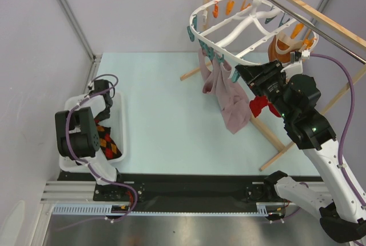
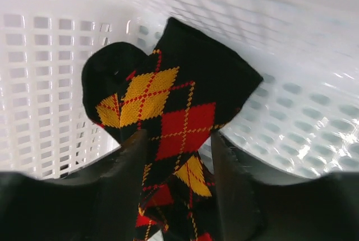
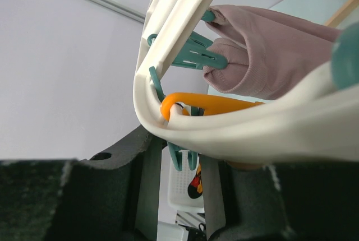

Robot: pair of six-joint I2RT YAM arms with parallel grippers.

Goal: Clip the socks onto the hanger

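Left gripper (image 2: 176,140) jaws closing on argyle socks (image 2: 182,115), inside white basket (image 2: 45,84) at table's near left corner, right gripper (image 3: 180,150) at hanger (image 3: 185,0) rim over far right side, jaws flanking teal clip (image 3: 175,156), grip unclear, pink cloth (image 3: 269,56) clipped beside.

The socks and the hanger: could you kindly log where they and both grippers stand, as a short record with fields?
argyle socks: in the white basket, not on the hanger
left gripper: in the basket, closing on the argyle socks
hanger: white ring with teal and orange clips
right gripper: at the ring's rim, fingers either side of a teal clip; grip unclear
mauve cloth: hanging from teal clips on the hanger
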